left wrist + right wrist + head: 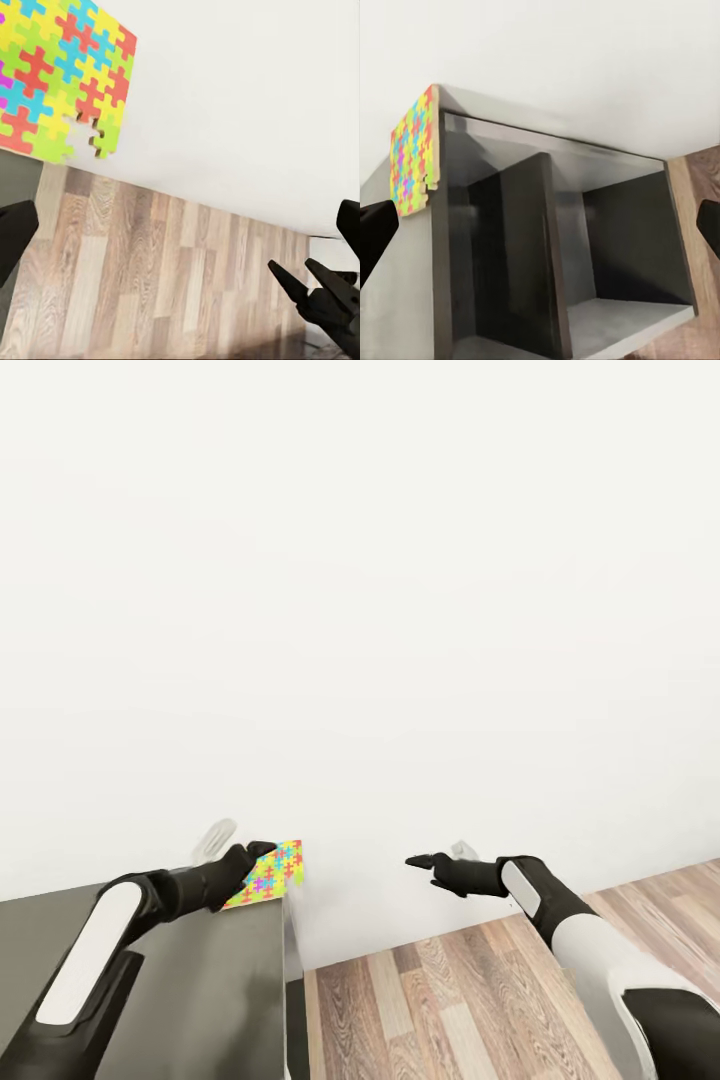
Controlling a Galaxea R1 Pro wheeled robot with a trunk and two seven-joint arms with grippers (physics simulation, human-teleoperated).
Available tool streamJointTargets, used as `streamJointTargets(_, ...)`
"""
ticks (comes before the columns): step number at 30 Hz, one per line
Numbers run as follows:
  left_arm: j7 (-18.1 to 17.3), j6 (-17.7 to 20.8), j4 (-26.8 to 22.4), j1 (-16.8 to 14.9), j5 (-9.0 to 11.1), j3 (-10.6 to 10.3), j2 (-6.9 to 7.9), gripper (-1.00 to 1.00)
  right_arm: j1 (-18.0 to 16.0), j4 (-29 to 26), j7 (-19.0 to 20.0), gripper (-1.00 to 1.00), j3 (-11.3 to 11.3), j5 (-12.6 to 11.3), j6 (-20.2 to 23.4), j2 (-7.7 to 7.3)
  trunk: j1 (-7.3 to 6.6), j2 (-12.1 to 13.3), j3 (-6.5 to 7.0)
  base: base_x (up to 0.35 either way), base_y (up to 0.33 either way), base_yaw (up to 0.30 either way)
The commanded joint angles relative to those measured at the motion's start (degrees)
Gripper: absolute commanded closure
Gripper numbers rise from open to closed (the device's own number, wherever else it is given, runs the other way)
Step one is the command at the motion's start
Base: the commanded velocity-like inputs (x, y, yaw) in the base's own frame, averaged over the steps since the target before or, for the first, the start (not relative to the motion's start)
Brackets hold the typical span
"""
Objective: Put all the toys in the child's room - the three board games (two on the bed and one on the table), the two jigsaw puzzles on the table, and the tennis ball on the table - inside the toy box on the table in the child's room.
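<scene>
The left gripper (262, 857) is open by the near edge of a jigsaw puzzle (270, 874), out over the far right corner of the grey shelving unit (200, 990). With so thin a hold, the tilted puzzle may slip and fall to the wooden floor (450, 1000). The right gripper (418, 861) hangs released over the floor.

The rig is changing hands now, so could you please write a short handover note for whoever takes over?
Left gripper: at the near edge of the jigsaw puzzle; it is open and holds nothing.
Right gripper: holds nothing, out over the wood floor beside the table; its fingers are wide open.
Puzzle: lies on the corner of the grey table, by the white wall, overhanging the edge slightly.
Done: nothing can be confirmed as boxed.
Left: move this puzzle to the toy box, then the other toys.
</scene>
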Motion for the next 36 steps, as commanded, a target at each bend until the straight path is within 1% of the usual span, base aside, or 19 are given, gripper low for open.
streamJointTargets(1, 0.13, 0.24, -0.09, -0.07, 0.83, -0.07, -0.79, -1.00, -0.04, 0.78, 0.12, -1.00, 0.16, -0.64, -0.55, 0.83, 0.00, -0.04, -0.03, 0.000, 0.000, 0.070)
streamJointTargets(3, -0.25, 0.43, -0.11, -0.12, 1.05, -0.08, -1.44, -1.00, -0.04, 1.27, 0.30, -1.00, 0.10, -0.92, -0.96, 1.40, 0.00, -0.04, 0.05, 0.000, 0.000, 0.108)
streamJointTargets(5, -0.50, 0.55, -0.12, -0.17, 1.33, -0.10, -1.98, -1.00, -0.04, 1.57, 0.87, -1.00, 0.05, -1.16, -1.13, 1.68, 0.00, -0.04, 0.14, 0.000, 0.000, 0.146)
streamJointTargets(6, -0.66, 0.61, -0.12, -0.20, 2.15, -0.10, -2.71, -1.00, -0.04, 1.80, 3.07, -1.00, 0.00, -1.45, -1.18, 1.79, 0.00, -0.04, 0.18, 0.000, 0.000, 0.181)
streamJointTargets(8, -0.76, 0.65, -0.13, -0.21, 2.94, -0.12, -3.30, -1.00, -0.04, 1.94, 5.34, -1.00, -0.03, -1.64, -1.16, 1.83, 0.00, -0.04, 0.26, 0.000, 0.000, 0.202)
streamJointTargets(9, -0.82, 0.69, -0.13, -0.23, 3.55, -0.14, -3.71, -1.00, -0.04, 2.04, 7.51, -1.00, -0.05, -1.74, -1.10, 1.84, 0.00, -0.04, 0.31, 0.000, 0.000, 0.228)
streamJointTargets(12, -0.84, 0.73, -0.13, -0.24, 4.21, -0.17, -4.12, -1.00, -0.04, 2.13, 10.19, -1.00, -0.07, -1.83, -1.03, 1.89, 0.00, -0.04, 0.44, 0.000, 0.000, 0.241)
streamJointTargets(15, -0.85, 0.76, -0.14, -0.20, 4.55, -0.18, -4.32, -1.00, -0.04, 2.18, 11.53, -1.00, -0.07, -1.87, -0.94, 1.86, 0.00, -0.04, 0.58, 0.000, 0.000, 0.253)
streamJointTargets(21, -0.89, 0.78, -0.14, -0.24, 4.69, -0.12, -4.40, -1.00, -0.08, 2.26, 11.86, -1.00, -0.08, -1.89, -0.77, 1.67, 0.00, -0.04, 0.82, 0.000, 0.000, 0.260)
streamJointTargets(27, -0.93, 0.77, -0.14, -0.30, 4.77, -0.10, -4.47, -1.00, -0.12, 2.28, 12.02, -1.00, -0.08, -1.96, 2.27, 1.31, 0.00, -0.04, 1.02, 0.000, 0.000, 0.255)
streamJointTargets(30, -0.94, 0.76, -0.14, -0.38, 4.80, -0.10, -4.54, -1.00, -0.17, 2.29, 12.10, -1.00, -0.10, -2.05, 3.44, 0.56, 0.66, -1.25, 0.56, 0.000, 0.000, 0.243)
streamJointTargets(32, -0.94, 0.76, -0.14, -0.40, 4.81, -0.12, -4.56, -1.00, -0.19, 2.29, 12.10, -1.00, -0.12, -2.15, 3.55, 0.41, 1.10, -2.05, 0.26, 0.000, 0.000, 0.238)
streamJointTargets(36, -0.89, 0.76, -0.14, -0.47, 4.79, -0.16, -4.72, -1.00, -0.29, 2.29, 11.99, -1.00, -0.16, -2.62, 3.68, -0.71, 1.98, -3.65, -0.40, 0.000, 0.000, 0.165)
